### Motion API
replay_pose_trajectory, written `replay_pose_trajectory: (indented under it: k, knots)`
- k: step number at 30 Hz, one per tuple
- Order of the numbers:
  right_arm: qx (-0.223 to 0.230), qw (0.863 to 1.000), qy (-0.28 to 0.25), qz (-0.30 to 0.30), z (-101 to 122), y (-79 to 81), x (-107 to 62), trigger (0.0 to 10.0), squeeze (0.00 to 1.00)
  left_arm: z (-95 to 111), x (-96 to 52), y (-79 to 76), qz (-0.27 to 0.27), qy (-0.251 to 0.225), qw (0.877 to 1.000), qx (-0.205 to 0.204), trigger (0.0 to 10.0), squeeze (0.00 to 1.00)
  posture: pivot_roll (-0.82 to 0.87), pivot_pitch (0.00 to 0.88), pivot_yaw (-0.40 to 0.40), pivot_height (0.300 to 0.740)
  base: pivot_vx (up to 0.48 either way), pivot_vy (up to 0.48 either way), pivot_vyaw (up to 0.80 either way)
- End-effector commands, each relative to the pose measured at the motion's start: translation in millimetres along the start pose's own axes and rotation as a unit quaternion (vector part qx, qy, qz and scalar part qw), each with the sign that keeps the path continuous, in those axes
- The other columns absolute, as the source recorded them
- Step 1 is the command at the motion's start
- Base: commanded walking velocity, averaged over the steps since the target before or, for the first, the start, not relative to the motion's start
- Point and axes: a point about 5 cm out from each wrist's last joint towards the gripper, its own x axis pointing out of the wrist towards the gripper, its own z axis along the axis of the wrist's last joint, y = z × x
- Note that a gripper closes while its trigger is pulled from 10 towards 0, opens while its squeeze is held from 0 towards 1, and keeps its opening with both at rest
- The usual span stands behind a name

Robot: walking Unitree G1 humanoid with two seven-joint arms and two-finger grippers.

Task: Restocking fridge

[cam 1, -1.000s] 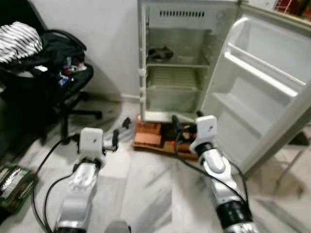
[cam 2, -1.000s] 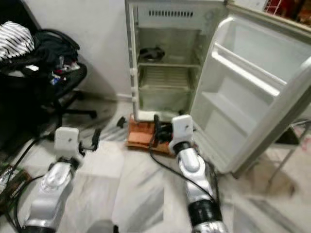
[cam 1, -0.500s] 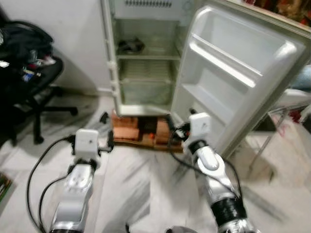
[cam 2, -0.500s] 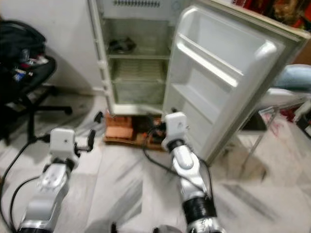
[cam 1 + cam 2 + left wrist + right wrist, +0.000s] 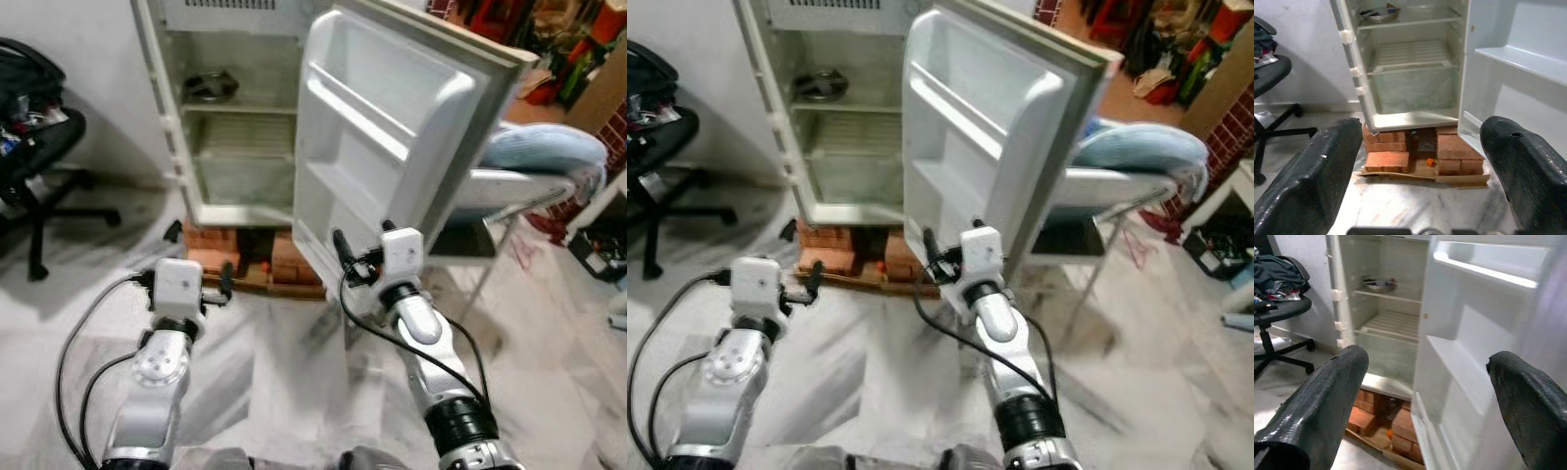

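Observation:
A white fridge (image 5: 235, 127) stands open on a base of red bricks (image 5: 217, 243). Its shelves are bare except for a metal bowl (image 5: 206, 86) on the upper shelf. The open door (image 5: 382, 127) juts toward me at centre, its door racks bare. My left gripper (image 5: 1420, 161) is open, held low over the floor and facing the fridge's lower compartment. My right gripper (image 5: 1425, 396) is also open, close to the door's bottom corner, with nothing between its fingers (image 5: 339, 245).
A black office chair (image 5: 34, 147) piled with clothes stands at the left. To the right of the door a blue denim shape (image 5: 544, 152) rests on a white folding seat (image 5: 509, 191). Boxes and clutter (image 5: 598, 255) line the far right. The floor is pale marble.
The whole view has swung to the right, so the fridge and chair now sit further left and the seat with denim has come into view. Both grippers stay open and empty.

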Motion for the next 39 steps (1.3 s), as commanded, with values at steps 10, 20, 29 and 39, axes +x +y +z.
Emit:
replay_pose_trajectory:
  k: [10,20,29,39]
  knots:
    - [-0.006,1.0,0.003,-0.012,0.4,-10.8,0.4,10.0,0.0,1.9,1.4,-6.2,-0.008,0.001,1.0,-0.012,10.0,0.0,0.11,0.057,-0.018,0.74,0.465,-0.024,0.0]
    - [-0.012,1.0,-0.002,-0.024,3.0,-15.0,3.6,10.0,0.0,2.9,1.5,-6.2,-0.006,-0.002,1.0,-0.017,10.0,0.0,0.12,0.054,-0.021,0.74,0.24,0.0,0.0]
    - [-0.009,0.999,0.0,-0.032,3.7,-20.5,5.3,10.0,0.0,-6.3,-8.9,-3.4,-0.022,0.032,0.999,-0.019,10.0,0.0,0.13,0.051,-0.021,0.74,0.0,0.0,0.0]
    - [0.034,0.999,-0.02,0.02,34.3,-37.0,44.6,10.0,0.0,-42.5,-47.9,3.6,-0.03,0.169,0.982,-0.072,10.0,0.0,0.17,0.049,-0.025,0.74,0.0,0.0,0.0]
